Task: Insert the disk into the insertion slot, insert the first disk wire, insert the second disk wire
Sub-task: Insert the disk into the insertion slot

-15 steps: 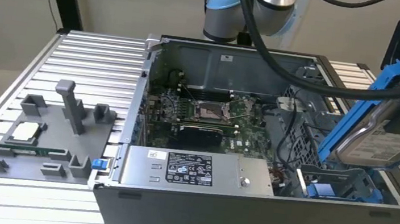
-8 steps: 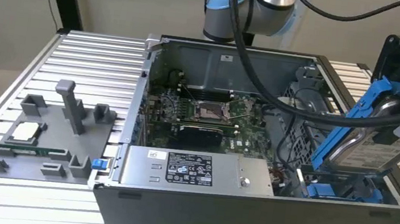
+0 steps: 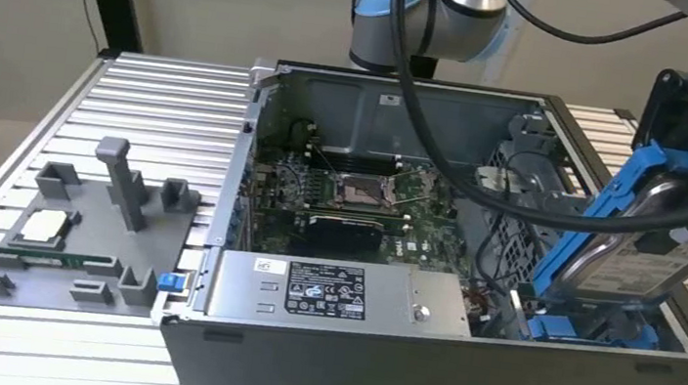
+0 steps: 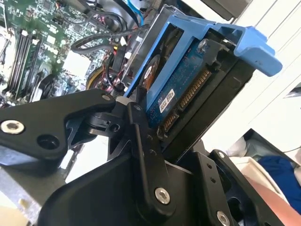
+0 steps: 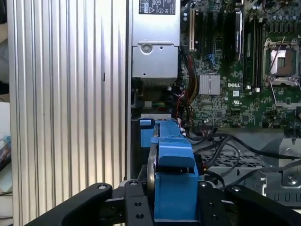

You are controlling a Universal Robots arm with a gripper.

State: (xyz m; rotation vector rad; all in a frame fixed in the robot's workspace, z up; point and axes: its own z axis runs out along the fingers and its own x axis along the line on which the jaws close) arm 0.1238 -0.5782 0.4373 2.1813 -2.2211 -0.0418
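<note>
**Disk held tilted at the insertion slot: first step in hand, not yet seated.**

Nearest, toward the exterior view's right, the disk (image 3: 632, 250) is clamped between the fingers of the gripper (image 5: 171, 207). It is held steeply tilted, its lower end at the mouth of the insertion slot (image 3: 590, 329) in the computer case (image 3: 427, 370); whether it touches cannot be told. Seating is judged to call for the tilt being taken out and the blue carrier lined up with the slot's blue tabs. To the left, the power-supply box (image 3: 331, 294) and a fixture tray (image 3: 89, 240) are seen, the tray on the ribbed metal table (image 3: 158, 101). Farther off lie the motherboard (image 3: 358, 194), the arm (image 3: 433, 7) and a plain beige wall.
</note>
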